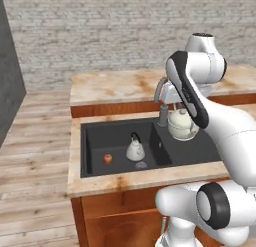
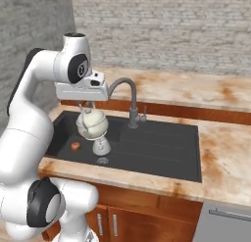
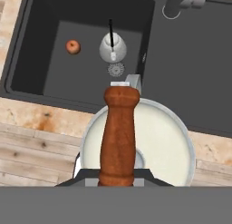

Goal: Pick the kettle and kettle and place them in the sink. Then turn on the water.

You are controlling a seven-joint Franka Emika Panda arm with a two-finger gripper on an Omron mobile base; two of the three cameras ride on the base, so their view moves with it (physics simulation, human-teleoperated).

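Note:
My gripper (image 2: 88, 107) is shut on the reddish-brown handle (image 3: 118, 132) of a whitish kettle (image 1: 181, 125), which hangs above the black sink (image 1: 111, 135) near the edge between its basin and drainboard. From the right base view the held kettle (image 2: 92, 123) hovers over the basin. The other kettle (image 1: 135, 150), with a black arched handle, stands upright on the basin's floor beside the drain (image 3: 115, 69). In the hand view this kettle (image 3: 112, 47) lies beyond the held one. No water is in view at the grey gooseneck tap (image 1: 162, 98).
A small red apple (image 1: 107, 158) lies in the basin, left of the standing kettle. The tap (image 2: 129, 91) rises behind the sink's middle. Marbled counter (image 2: 223, 153) surrounds the sink, with a raised ledge (image 1: 115, 88) behind it.

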